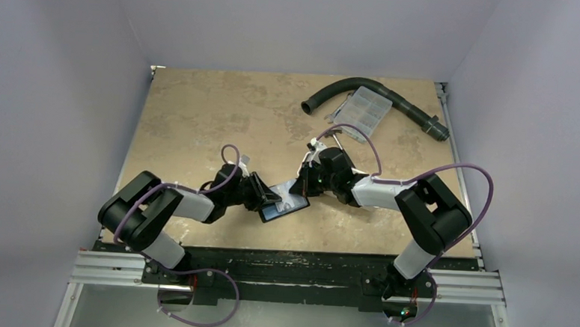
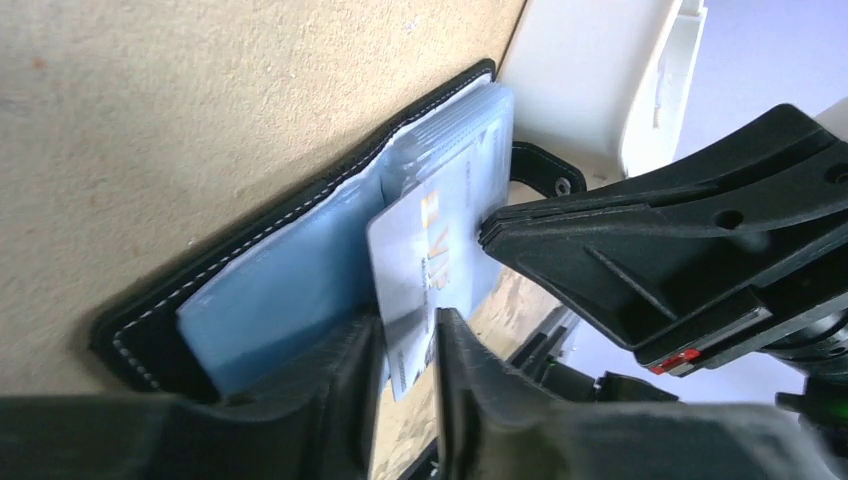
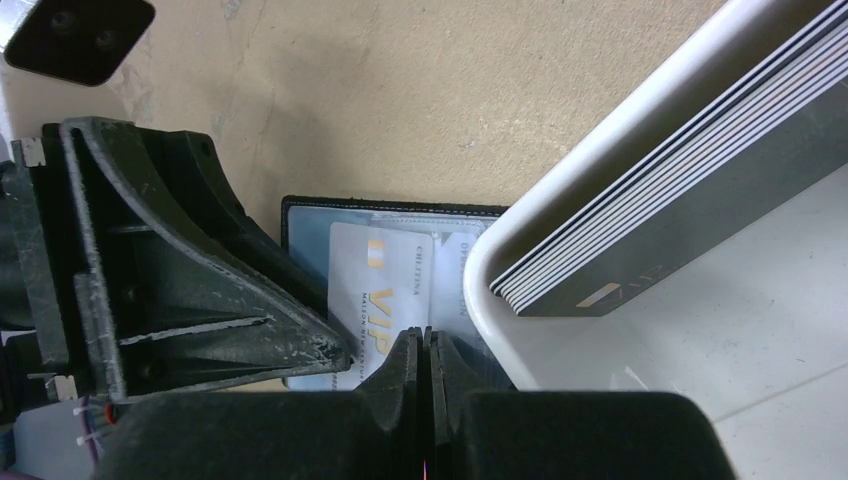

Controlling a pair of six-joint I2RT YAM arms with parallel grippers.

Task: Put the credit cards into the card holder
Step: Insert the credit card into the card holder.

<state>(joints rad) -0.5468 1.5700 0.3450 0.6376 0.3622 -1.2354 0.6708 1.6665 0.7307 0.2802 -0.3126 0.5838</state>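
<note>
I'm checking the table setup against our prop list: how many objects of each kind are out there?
Card holder: 1
White tray with stacked cards: 1
Loose VIP card on the holder: 1
Clear compartment box: 1
Black hose: 1
Hammer: 1
Wrench: 1
Total: 7

A pale card [image 3: 380, 290] lying on the open card holder [image 3: 300, 215] is showing gold "VIP" lettering; its smaller print is staying unreadable.

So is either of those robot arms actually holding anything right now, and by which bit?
Only the right one grips the pale VIP card over the open card holder. The left gripper is opening around its lower edge; the right gripper has its jaws shut on the opposite edge.
</note>
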